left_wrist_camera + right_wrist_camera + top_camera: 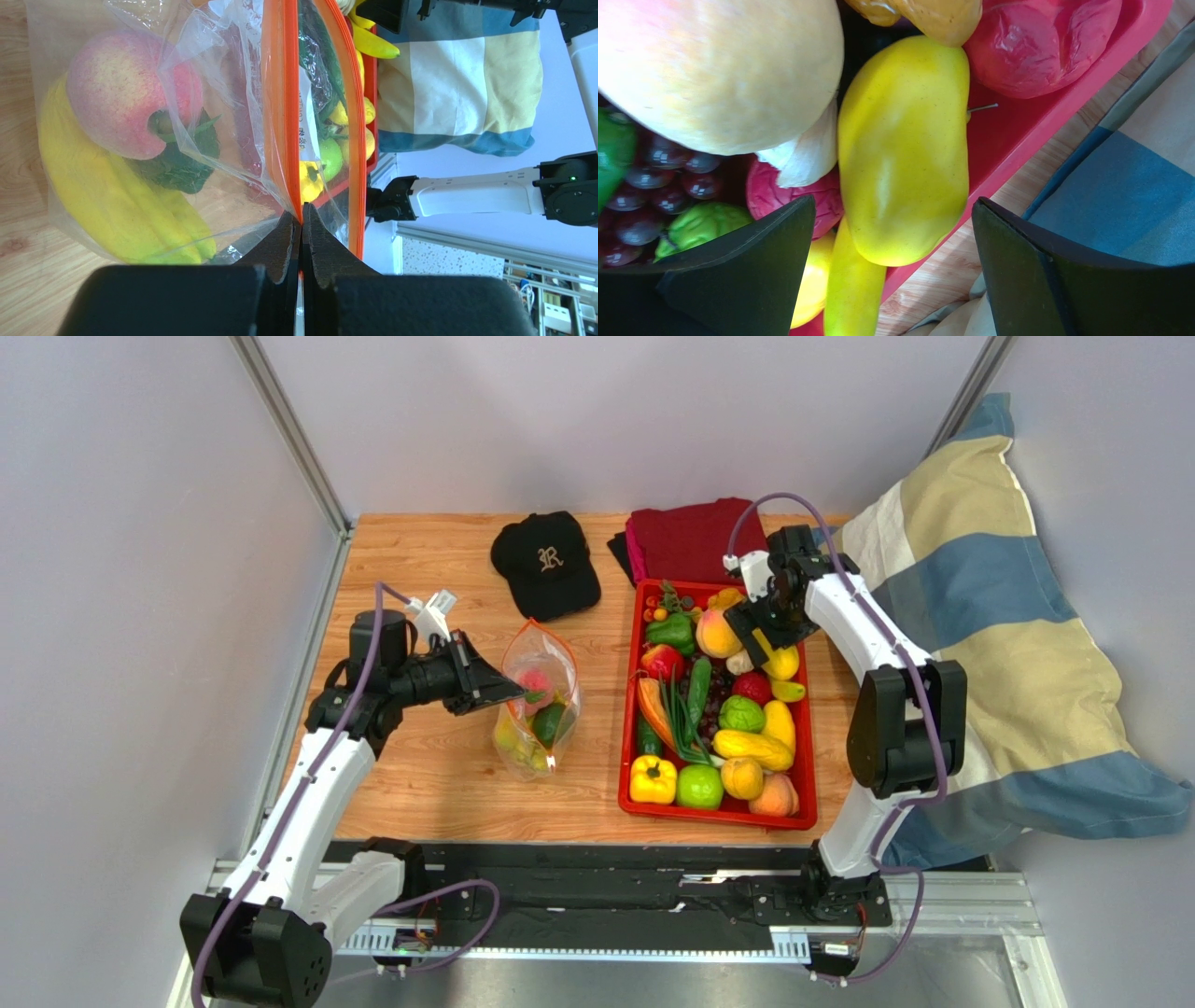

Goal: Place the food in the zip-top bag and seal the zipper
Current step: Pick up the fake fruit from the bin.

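The clear zip-top bag (540, 703) stands on the table left of the red tray (627, 756). My left gripper (302, 213) is shut on the bag's mouth edge, pinching the near side of the orange-red zipper (281, 105). The zipper's two sides stand apart. Inside the bag lie a pink-red fruit (123, 91), a yellow banana bunch (105, 203) and a dark green piece (179, 164). My right gripper (894, 204) hangs open over the tray's far right corner. A yellow mango-like fruit (903, 150) lies between its fingers (759, 266), which are not touching it.
The tray holds several more toy fruits and vegetables (716, 728). A black cap (547, 560) and a dark red cloth (694, 536) lie at the back. A striped pillow (982, 616) lies to the right of the tray, apart from it.
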